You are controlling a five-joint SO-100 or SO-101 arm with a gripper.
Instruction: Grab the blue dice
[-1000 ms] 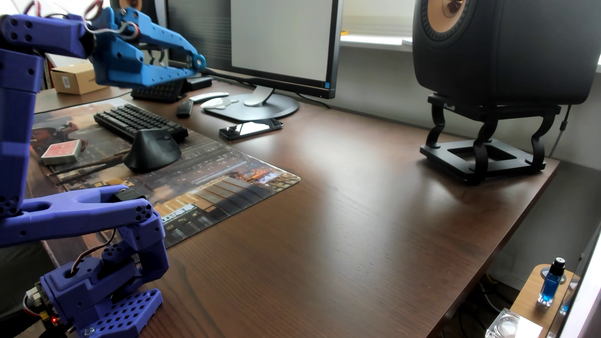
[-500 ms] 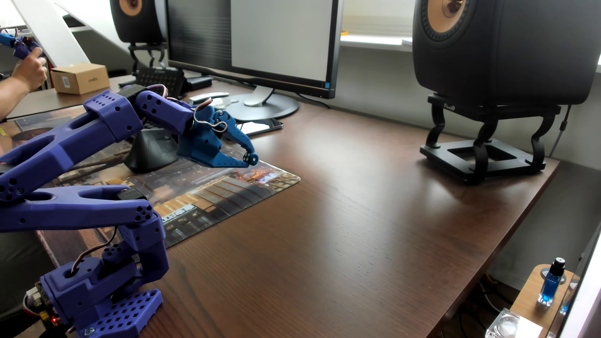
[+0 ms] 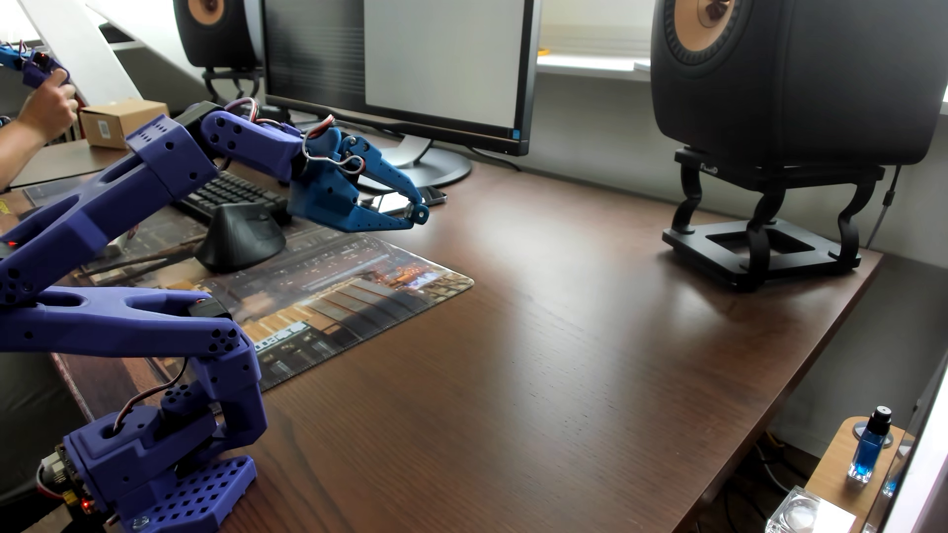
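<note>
Claw: raised above desk, tips together at 3 o'clock end, contents unclear | blue dice: not discernible; possibly pinched for carrying | arm extended toward phone.

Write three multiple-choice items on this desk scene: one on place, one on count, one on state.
1. Where is the claw?
A. Lying on the mouse
B. In the air near the phone
C. On the speaker stand

2. How many speakers show?
A. One
B. Two
C. Three

3. How do the claw's fingertips stand?
A. Spread wide
B. Close together
C. Out of view

Answers:
1 B: the claw hangs above the desk, in front of the phone.
2 B: one speaker at right, one at back left.
3 B: the fingertips nearly meet.
</note>
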